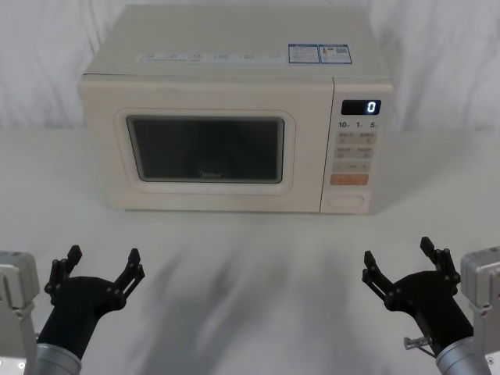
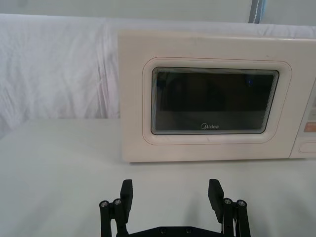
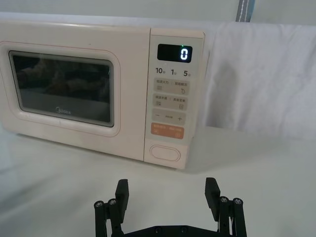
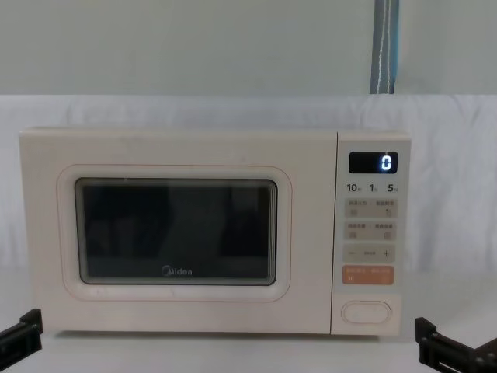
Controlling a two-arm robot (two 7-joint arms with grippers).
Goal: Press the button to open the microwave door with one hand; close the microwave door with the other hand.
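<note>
Both hands waiting, door shut.

My right hand (image 1: 404,266) and left hand (image 1: 102,268) hover spread wide, empty, above the bench (image 1: 250,258). The button (image 1: 347,202) sits low, just under an orange key (image 1: 348,180) I could hit; the microwave door (image 1: 207,148) is closed.

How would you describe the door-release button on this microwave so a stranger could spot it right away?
Find the cream microwave and its narrow keypad panel right of the windowed door. The button sits at the bottom, under the orange key: a wide cream pill-shaped oval, larger than the small square keys.
</note>
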